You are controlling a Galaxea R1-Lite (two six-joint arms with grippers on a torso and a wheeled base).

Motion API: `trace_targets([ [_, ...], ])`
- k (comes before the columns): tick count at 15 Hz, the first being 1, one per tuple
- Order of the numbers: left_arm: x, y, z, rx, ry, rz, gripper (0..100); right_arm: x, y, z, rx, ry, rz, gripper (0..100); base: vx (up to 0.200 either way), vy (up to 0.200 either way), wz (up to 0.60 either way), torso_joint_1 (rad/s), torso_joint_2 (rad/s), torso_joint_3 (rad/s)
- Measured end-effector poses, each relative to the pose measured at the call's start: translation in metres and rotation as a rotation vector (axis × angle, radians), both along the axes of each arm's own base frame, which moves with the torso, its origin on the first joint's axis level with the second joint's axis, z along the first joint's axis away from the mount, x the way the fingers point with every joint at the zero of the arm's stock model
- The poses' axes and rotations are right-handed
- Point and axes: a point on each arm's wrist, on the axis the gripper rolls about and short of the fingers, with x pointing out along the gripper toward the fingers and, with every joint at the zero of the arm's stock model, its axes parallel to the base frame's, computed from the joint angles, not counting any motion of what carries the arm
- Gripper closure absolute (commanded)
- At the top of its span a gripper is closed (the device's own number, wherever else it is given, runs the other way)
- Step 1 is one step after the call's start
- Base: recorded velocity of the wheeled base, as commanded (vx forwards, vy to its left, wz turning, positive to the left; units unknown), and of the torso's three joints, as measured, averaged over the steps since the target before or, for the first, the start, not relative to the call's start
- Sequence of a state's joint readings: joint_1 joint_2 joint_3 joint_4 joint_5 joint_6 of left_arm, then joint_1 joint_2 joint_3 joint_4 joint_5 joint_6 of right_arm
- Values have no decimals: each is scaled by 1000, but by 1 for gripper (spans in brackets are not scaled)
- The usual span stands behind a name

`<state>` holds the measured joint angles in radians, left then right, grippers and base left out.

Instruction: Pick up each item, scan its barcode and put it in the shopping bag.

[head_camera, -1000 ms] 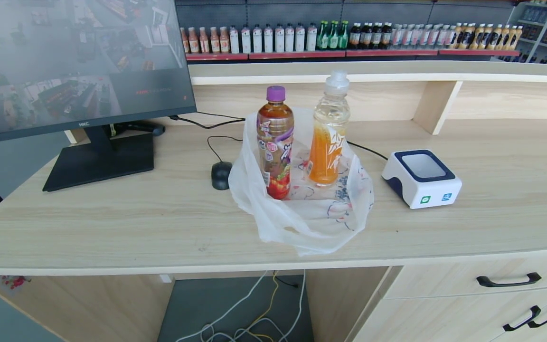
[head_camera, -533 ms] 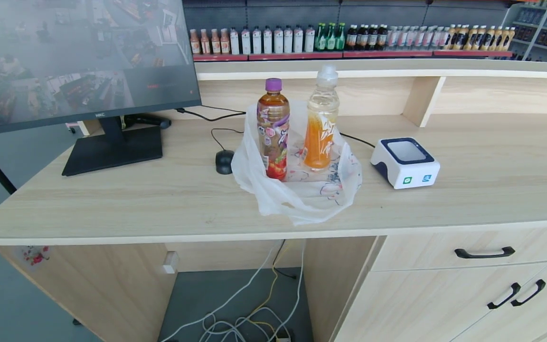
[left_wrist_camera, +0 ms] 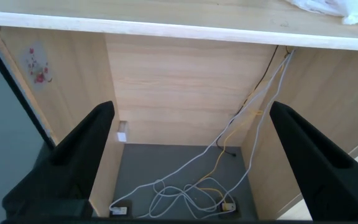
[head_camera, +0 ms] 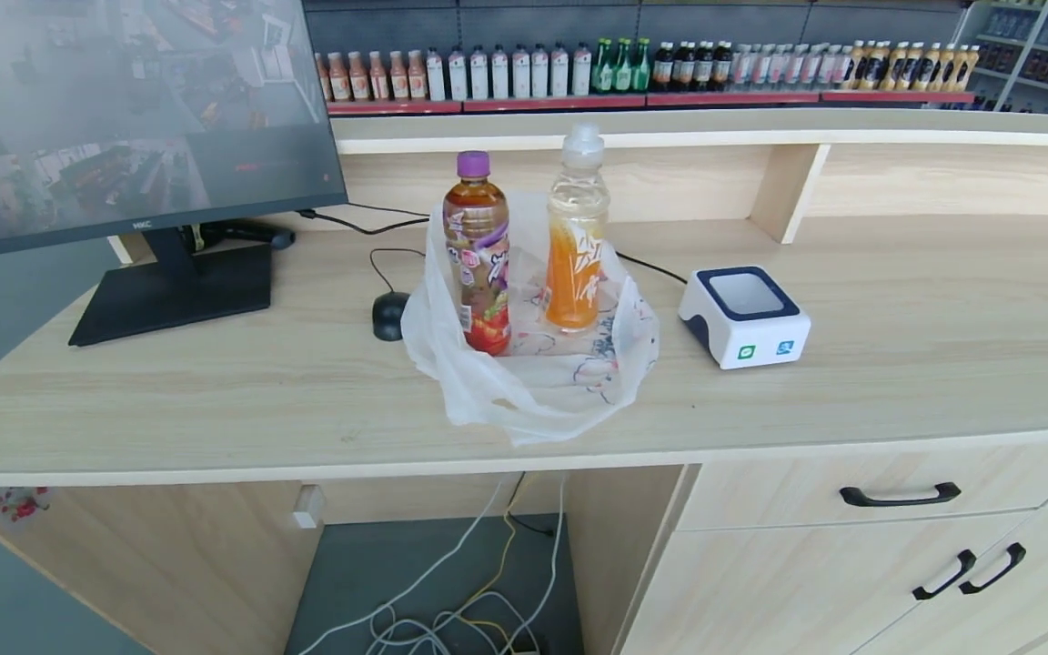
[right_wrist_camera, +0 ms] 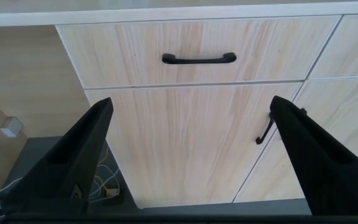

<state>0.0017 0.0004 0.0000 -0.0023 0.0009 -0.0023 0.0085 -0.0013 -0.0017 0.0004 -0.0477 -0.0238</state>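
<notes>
My left jaws and right jaws both gape wide, gripping nothing, higher than the counter (head_camera: 215, 400) top. The purple-capped bottle (head_camera: 478, 255) and white-capped bottle (head_camera: 574, 246) stand upright on it inside the shopping bag (head_camera: 533, 391), scanner (head_camera: 742, 317) just beside.

A shop's checkout: rows of bottled drinks (head_camera: 533, 73) line shelves (head_camera: 560, 104) behind the wooden counter (head_camera: 215, 391), which carries a barcode scanner (head_camera: 742, 316), a monitor (head_camera: 124, 118) with surveillance views, and a plastic shopping bag (head_camera: 533, 387).
</notes>
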Motion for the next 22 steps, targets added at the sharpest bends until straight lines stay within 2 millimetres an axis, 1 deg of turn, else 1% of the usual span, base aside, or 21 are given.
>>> trace_targets([
  [18, 0, 0, 0, -2, 0, 0, 0, 0, 0, 0, 1, 0, 0, 0, 0, -200, 0, 2, 2, 2],
  [22, 0, 0, 0, -1, 1, 0, 0, 0, 0, 0, 1, 0, 0, 0, 0, 0, 0, 0, 0, 0],
])
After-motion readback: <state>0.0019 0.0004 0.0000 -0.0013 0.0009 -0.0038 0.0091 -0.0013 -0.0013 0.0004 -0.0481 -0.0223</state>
